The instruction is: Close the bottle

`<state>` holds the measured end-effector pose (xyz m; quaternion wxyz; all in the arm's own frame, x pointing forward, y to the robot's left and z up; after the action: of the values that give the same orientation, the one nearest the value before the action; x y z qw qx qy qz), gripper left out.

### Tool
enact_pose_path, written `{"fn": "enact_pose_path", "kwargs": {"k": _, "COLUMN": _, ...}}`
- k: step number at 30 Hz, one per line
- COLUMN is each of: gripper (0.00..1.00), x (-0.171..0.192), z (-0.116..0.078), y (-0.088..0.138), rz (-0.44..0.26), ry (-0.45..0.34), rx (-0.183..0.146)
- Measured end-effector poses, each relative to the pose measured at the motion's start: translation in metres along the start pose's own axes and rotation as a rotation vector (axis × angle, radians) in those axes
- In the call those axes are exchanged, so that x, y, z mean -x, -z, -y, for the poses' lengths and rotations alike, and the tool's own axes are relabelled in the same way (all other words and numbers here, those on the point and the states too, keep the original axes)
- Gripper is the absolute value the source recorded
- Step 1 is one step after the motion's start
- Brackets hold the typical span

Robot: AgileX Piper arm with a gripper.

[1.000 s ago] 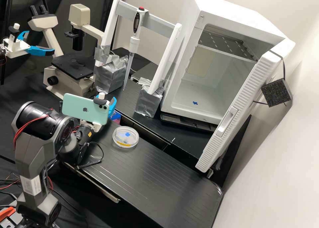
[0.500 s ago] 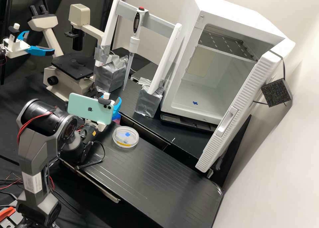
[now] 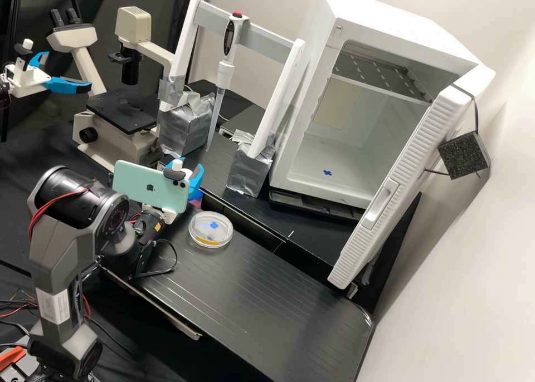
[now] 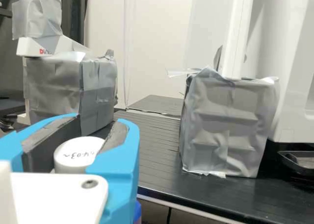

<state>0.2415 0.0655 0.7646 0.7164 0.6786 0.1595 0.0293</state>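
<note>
Behind the mint-green phone mounted on the arm, the gripper (image 3: 195, 182) is over the left back of the bench, its fingers partly hidden. In the wrist view the gripper (image 4: 97, 123) is shut on a round white cap (image 4: 73, 158) with handwriting on top, held between the dark finger pads. Low beside the blue finger, partly covered by it, a blue and purple object (image 4: 138, 211) shows. Just below the gripper in the high view is a small pink and blue patch (image 3: 196, 202); I cannot tell whether it is the bottle.
A clear round dish (image 3: 210, 230) lies on the bench (image 3: 262, 293) right of the gripper. Behind stand two foil-wrapped blocks (image 3: 249, 170) carrying a white frame with a pipette (image 3: 224, 73). A microscope (image 3: 120, 114) is at back left, an open white incubator (image 3: 323, 165) at back right.
My gripper has moved a little to the right in the high view, then sunk very slightly over the last half second. The dish has stayed in place.
</note>
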Motion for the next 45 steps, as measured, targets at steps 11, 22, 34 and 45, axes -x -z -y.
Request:
{"fn": "enact_pose_path", "kwargs": {"k": 11, "gripper": 0.00, "x": 0.002, "z": 0.002, "y": -0.002, "rz": -0.003, "ry": -0.004, "rx": -0.002}}
{"fn": "enact_pose_path", "kwargs": {"k": 22, "gripper": 0.00, "x": 0.013, "z": 0.000, "y": 0.000, "rz": -0.033, "ry": 0.001, "rx": 0.002}}
{"fn": "enact_pose_path", "kwargs": {"k": 34, "gripper": 0.00, "x": 0.000, "z": -0.007, "y": 0.002, "rz": -0.021, "ry": 0.002, "rx": 0.007}}
{"fn": "enact_pose_path", "kwargs": {"k": 45, "gripper": 0.00, "x": -0.015, "z": -0.014, "y": 0.004, "rz": -0.012, "ry": 0.020, "rx": -0.022}}
